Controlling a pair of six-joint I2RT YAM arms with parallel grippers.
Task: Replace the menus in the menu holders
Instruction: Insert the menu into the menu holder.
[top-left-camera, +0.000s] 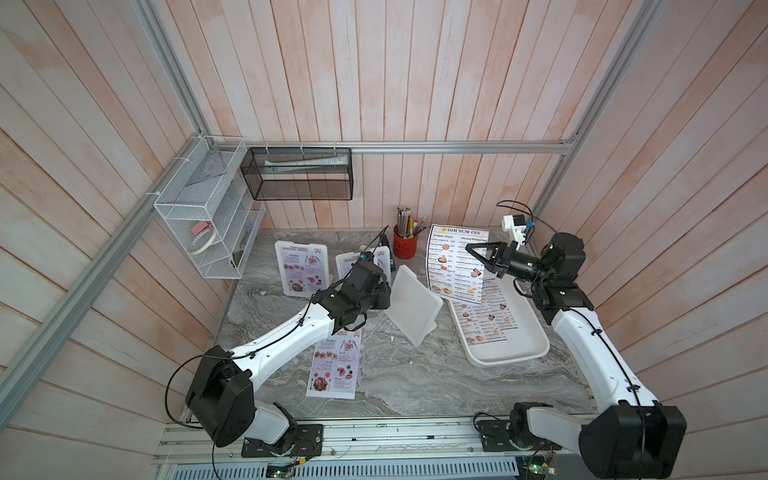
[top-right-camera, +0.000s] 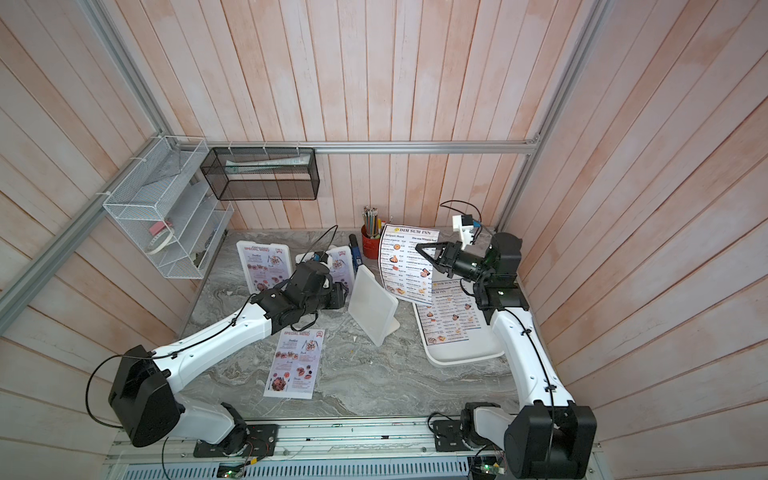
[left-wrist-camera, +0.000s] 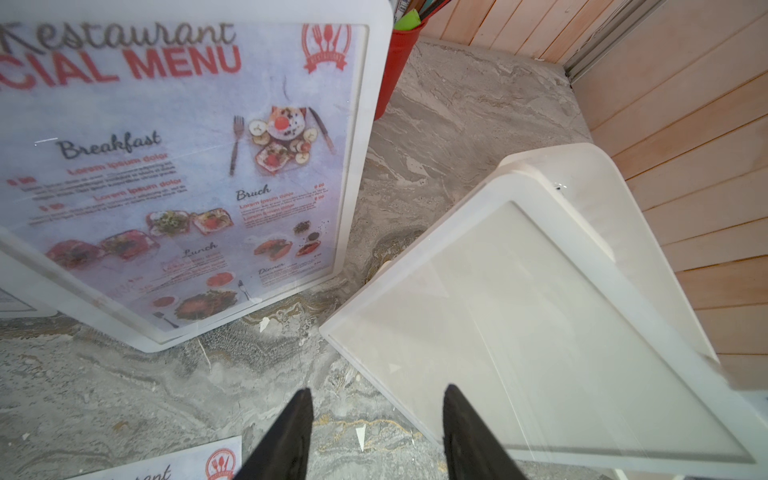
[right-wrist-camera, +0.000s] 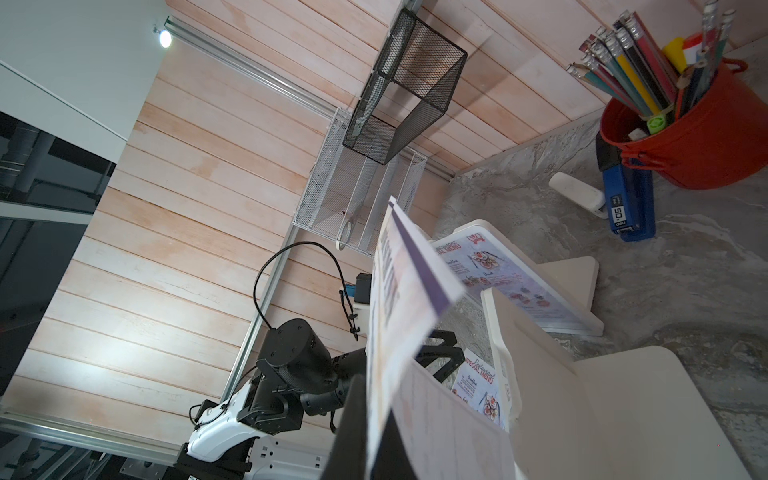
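Jaws of the right gripper (top-left-camera: 471, 249) (top-right-camera: 420, 248), in both top views, pinch a Dim Sum Inn menu (top-left-camera: 444, 266) upright beside the empty menu holder (top-left-camera: 413, 305). Left wrist: left gripper (left-wrist-camera: 378, 390) half open, empty, near that holder. Right wrist: menu clamped edge-on.

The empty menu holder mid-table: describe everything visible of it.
The empty menu holder is a white plastic frame with rounded corners and a clear front pane, no sheet inside. It stands leaning back on its rear foot on the marble tabletop, turned askew, front toward the left gripper.
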